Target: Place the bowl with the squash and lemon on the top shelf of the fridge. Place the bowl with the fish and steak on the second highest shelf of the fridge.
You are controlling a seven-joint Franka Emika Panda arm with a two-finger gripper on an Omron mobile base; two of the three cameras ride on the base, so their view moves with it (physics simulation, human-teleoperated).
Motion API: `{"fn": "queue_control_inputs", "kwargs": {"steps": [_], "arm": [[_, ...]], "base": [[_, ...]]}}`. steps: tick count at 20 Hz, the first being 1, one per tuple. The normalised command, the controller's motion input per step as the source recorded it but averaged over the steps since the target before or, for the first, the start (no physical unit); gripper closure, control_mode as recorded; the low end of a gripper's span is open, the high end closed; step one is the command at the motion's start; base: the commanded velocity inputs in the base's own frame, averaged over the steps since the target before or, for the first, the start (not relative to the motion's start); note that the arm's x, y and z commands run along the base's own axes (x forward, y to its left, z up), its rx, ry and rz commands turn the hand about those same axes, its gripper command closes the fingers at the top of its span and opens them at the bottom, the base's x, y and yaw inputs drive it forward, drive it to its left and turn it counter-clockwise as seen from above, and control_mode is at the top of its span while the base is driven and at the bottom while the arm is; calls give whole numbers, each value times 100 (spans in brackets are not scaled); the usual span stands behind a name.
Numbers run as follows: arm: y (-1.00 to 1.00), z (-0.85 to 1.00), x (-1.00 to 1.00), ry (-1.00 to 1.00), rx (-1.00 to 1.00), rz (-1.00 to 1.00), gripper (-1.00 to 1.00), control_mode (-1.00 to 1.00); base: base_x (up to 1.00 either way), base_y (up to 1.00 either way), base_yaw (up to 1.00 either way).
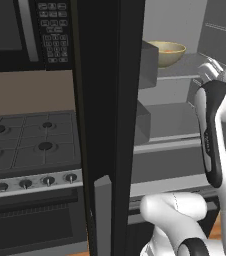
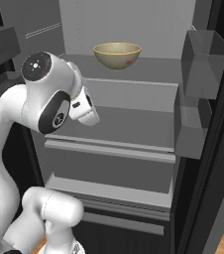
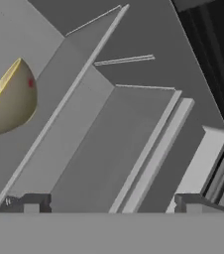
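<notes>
On the top shelf of the open fridge sits the deep bowl. It stands upright, near the middle of the shelf. A bit of orange shows inside it in the left base view, likely the squash. I cannot see the lemon. So the first job looks done.

The gripper is spread wide and holds nothing. Its two tips point at the bare shelf below the bowl.

The wide dish with the fish and steak comes next, I think. It is likely hard and smooth, so it could slip. The food lies loose on it and could slide off if the dish tips. Best to pinch the rim firmly and keep the dish flat all the way to the second shelf.
</notes>
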Motion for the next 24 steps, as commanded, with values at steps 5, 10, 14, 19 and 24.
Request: {"fn": "queue_control_inputs", "kwargs": {"steps": [5,10,14,19,24], "arm": [[4,-6,-18,8,-1,3,-100,100],[0,0,0,0,0,0,-100,100],[0,0,0,0,0,0,-100,100],[0,0,0,0,0,0,-100,100],[0,0,0,0,0,0,-100,100]], "base": [[-39,3,2],[-100,6,4],[-100,24,6],[-100,94,28],[-76,100,26]]}}
